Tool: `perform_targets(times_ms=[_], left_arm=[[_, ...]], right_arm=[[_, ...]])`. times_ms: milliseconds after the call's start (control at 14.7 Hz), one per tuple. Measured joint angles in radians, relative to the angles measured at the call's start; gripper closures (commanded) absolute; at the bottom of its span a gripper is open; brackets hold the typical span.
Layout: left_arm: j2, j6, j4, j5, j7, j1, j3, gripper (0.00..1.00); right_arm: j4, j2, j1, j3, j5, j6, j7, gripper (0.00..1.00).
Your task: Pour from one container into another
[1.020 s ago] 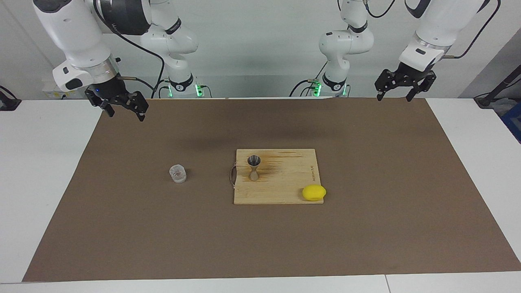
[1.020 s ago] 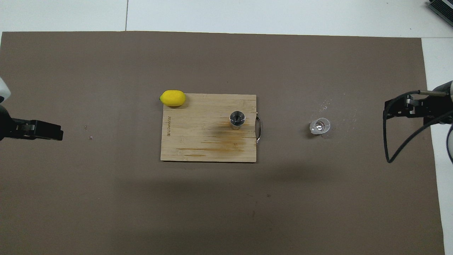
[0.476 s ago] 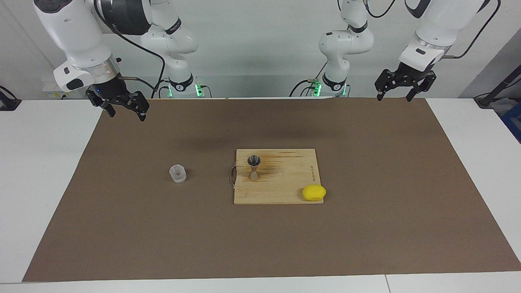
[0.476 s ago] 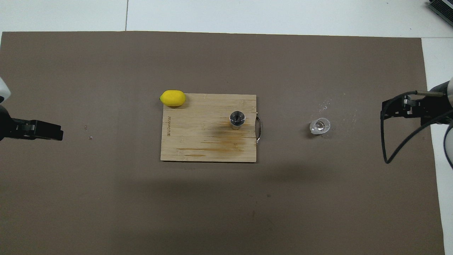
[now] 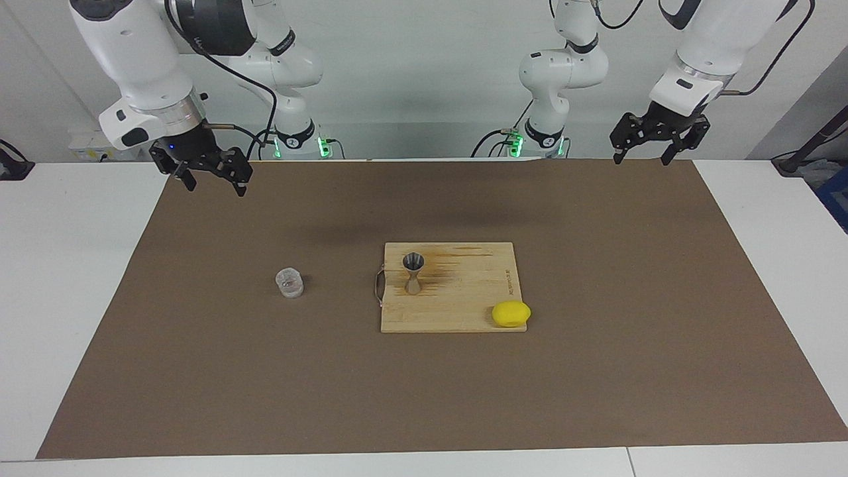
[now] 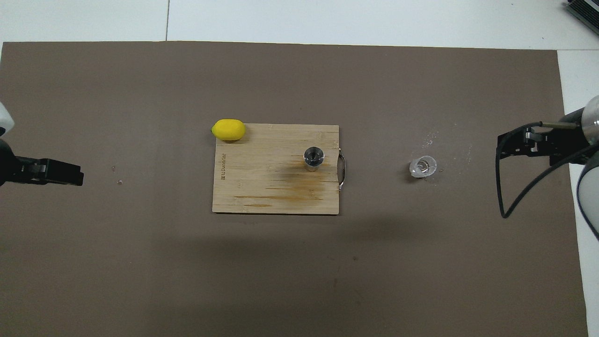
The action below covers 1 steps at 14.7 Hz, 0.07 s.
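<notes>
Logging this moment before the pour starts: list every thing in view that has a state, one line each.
Clear cup: upright on the brown mat, untouched, toward the right arm's end.
Jigger: upright on the cutting board, untouched.
Lemon: lying at the board's corner, overhanging its edge.
Right gripper: open, empty, raised over the mat's edge.
Left gripper: open, empty, raised over the mat's edge, waiting.

Pale wall (image 5: 424, 79); white table (image 5: 66, 278)

Jigger (image 5: 413, 272) shiny metal; cup (image 5: 289, 282) clear plastic; board (image 5: 464, 305) stained wood; mat (image 5: 596, 371) matt.
</notes>
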Motion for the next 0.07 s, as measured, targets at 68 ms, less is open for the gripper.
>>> perform_targets(times_ms=[68], left_arm=[[0.000,0.000,0.000,0.000,0.000,0.000,0.000,0.00]], right_arm=[[0.000,0.000,0.000,0.000,0.000,0.000,0.000,0.00]])
